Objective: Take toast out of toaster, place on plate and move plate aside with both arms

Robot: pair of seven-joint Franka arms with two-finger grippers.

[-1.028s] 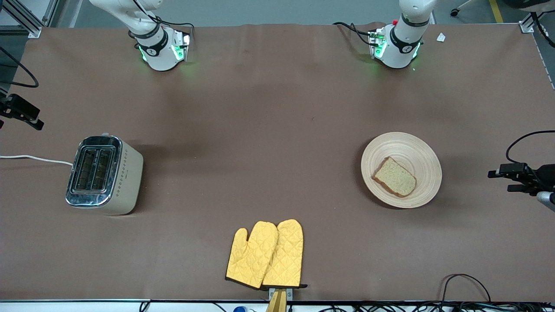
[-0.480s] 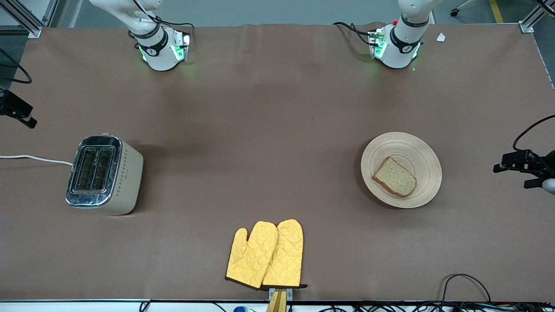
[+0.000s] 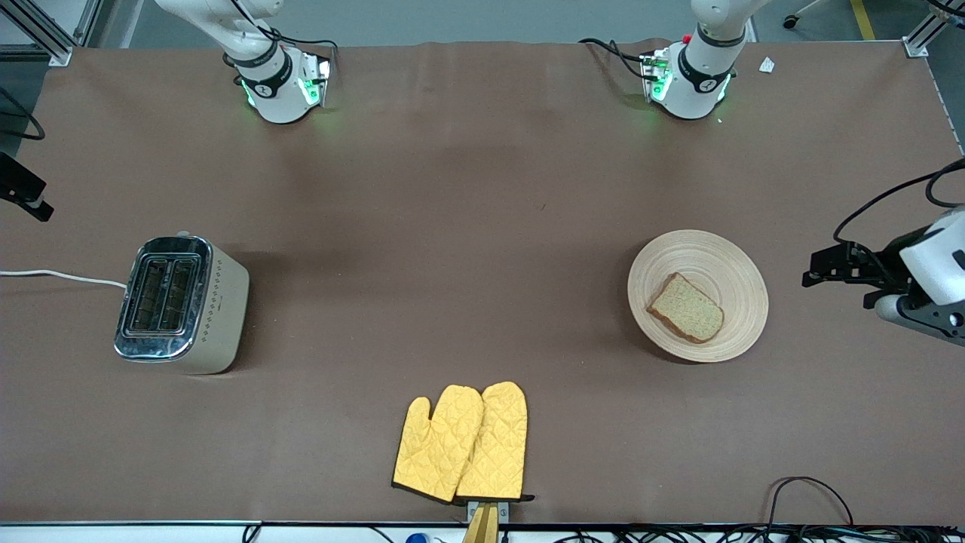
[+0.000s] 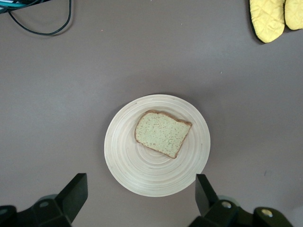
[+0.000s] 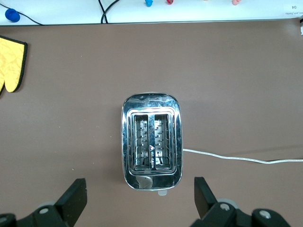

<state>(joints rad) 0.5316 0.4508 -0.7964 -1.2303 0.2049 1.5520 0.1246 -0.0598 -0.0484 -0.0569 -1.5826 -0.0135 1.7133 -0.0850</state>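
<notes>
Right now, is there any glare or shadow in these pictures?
Front view: the toaster top shines with reflections, the plate throws a soft shadow on the brown table, and green light glows at both arm bases. Right wrist view: bright glare on the toaster's chrome rim. Left wrist view: even light on the toast.

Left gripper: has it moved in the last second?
Yes. The left gripper, open, has come in from the table's edge toward the plate, which stayed put.
</notes>
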